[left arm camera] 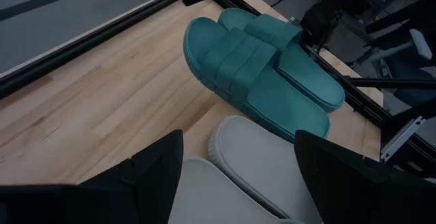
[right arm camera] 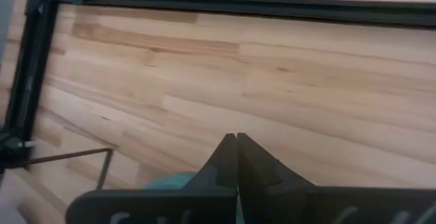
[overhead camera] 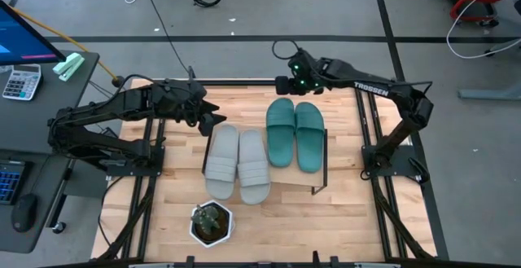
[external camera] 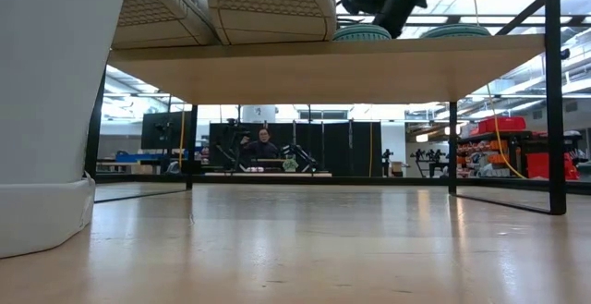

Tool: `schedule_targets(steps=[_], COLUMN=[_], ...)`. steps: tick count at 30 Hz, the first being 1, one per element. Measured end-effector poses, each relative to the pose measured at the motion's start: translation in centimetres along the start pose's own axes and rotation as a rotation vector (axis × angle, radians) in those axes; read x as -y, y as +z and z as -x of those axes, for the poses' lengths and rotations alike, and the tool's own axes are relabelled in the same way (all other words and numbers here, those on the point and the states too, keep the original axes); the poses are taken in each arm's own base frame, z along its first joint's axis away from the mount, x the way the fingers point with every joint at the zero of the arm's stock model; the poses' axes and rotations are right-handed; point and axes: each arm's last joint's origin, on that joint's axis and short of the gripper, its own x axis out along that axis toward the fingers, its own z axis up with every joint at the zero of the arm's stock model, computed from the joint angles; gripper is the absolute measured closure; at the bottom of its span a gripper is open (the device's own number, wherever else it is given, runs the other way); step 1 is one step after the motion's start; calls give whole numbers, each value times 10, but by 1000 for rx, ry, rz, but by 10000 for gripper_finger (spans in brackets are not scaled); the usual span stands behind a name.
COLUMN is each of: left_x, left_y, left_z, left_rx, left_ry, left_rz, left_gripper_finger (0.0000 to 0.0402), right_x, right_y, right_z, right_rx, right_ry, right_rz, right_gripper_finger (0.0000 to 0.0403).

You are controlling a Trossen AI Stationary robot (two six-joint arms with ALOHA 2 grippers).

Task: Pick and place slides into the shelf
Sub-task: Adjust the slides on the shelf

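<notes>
White "TROSSEN" lettering on right arm (overhead camera: 376,90), teal slides (overhead camera: 293,133) and grey slides (overhead camera: 237,163) side by side on shelf (overhead camera: 318,174), left gripper (overhead camera: 210,119) fingers spread above grey pair, right gripper (overhead camera: 279,84) fingers pressed together beyond teal pair

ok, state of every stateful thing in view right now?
left gripper: open, empty, above the grey slides' far ends
right gripper: shut, empty, just beyond the teal slides
grey slides: side by side on the shelf
teal slides: side by side on the shelf
shelf: upright, holding all four
</notes>
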Motion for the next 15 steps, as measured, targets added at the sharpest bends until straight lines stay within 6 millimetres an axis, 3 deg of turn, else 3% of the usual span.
schedule_targets(steps=[7, 15], left_x=[0, 0], left_y=[0, 0], left_z=[0, 0], left_rx=[-1, 0], left_ry=[1, 2], left_rz=[-1, -7], left_gripper_finger=[116, 116], right_x=[-7, -12], right_y=[-10, -19], right_z=[-14, -14], right_rx=[-59, -104], right_ry=[9, 30], right_rz=[23, 30], right_gripper_finger=[403, 403])
